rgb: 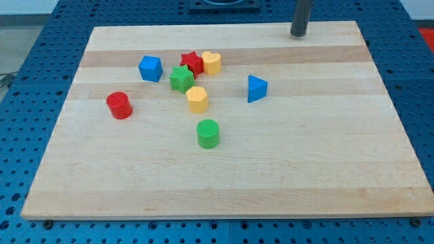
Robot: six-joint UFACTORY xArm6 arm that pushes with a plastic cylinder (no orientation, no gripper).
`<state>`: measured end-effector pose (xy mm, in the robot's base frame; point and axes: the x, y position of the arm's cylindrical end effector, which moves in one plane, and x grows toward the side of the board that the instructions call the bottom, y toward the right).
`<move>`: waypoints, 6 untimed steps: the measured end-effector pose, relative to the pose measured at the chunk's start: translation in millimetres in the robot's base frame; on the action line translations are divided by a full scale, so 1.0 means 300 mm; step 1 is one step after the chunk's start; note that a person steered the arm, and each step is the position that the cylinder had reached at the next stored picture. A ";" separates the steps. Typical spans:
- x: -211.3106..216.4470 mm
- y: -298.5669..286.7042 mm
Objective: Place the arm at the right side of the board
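Camera view, single frame, contents as follows. Item one: my tip, the lower end of a straight dark rod, is resting on the far edge of the board, right of centre. The rod is standing upright and running out of the frame at the top. It is touching no block and has hold of nothing; being a plain rod, it has nothing to open or close.

Item two: the board's right side, the place I am being asked to reach, is lying to the right of my tip and nearer the camera.

Item three: blocks, all well apart from my tip. A blue triangular block is sitting nearest, left of the target area. Further left are sitting a yellow heart, red star, green star, blue cube, yellow hexagonal block, green cylinder and red cylinder.

Handling note: nothing needs gripping or pushing. I am judging the blocks light and easily slid on smooth wood, so they are best avoided.
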<state>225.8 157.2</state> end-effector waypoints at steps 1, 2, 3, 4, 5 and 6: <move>0.257 -0.014; 0.313 -0.015; 0.024 0.009; -0.108 0.023; 0.139 0.015; 0.343 0.015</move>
<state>328.6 161.8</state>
